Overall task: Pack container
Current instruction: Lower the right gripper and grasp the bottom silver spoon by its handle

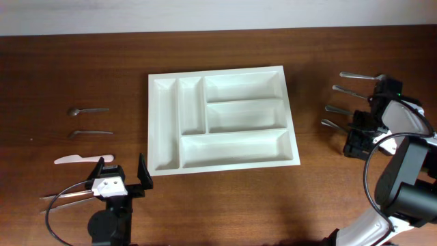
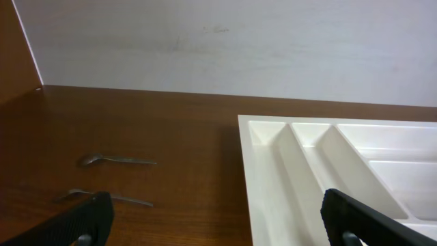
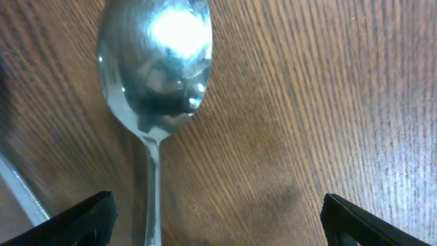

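The container (image 1: pixel 242 147) is a large white tray with five empty compartments in the middle of the table; it also shows in the left wrist view (image 2: pixel 307 171). My left gripper (image 1: pixel 123 176) is open and empty, just off the tray's front left corner (image 2: pixel 218 222). My right gripper (image 1: pixel 358 135) is open and hangs low over a metal spoon (image 3: pixel 156 68) on the table to the right of the tray. The spoon's handle runs between the fingers (image 3: pixel 218 219), close to the left one, untouched.
Several metal utensils (image 1: pixel 345 90) lie in a row right of the tray. Left of the tray lie two small spoons (image 1: pixel 87 110) (image 1: pixel 89 133) and a white plastic knife (image 1: pixel 82 160). More utensils (image 1: pixel 65 198) lie beside my left arm.
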`<act>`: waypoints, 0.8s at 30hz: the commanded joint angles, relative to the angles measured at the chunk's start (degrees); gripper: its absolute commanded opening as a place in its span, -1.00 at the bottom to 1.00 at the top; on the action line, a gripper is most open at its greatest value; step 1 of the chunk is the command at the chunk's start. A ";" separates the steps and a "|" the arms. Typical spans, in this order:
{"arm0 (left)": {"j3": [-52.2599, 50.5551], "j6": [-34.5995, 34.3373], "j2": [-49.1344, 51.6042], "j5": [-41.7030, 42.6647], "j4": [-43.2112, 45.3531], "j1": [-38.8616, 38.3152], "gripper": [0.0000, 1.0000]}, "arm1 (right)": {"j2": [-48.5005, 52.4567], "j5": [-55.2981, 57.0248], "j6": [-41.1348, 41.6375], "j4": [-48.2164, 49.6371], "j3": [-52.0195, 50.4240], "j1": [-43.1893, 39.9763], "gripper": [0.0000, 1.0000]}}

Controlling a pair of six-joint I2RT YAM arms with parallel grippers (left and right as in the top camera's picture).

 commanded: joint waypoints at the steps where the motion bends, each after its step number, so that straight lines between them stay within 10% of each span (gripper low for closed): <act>1: -0.28 0.68 -0.44 0.81 -0.07 -0.28 0.98 | 0.90 1.29 0.46 -0.76 0.83 -0.20 0.95; 22: -0.28 0.68 -0.44 0.81 -0.07 -0.28 0.98 | 6.21 2.95 -6.43 2.56 0.85 -0.20 0.99; 24: -0.28 0.68 -0.44 0.81 -0.07 -0.28 0.98 | 6.21 2.95 -6.40 2.21 0.85 -0.20 0.77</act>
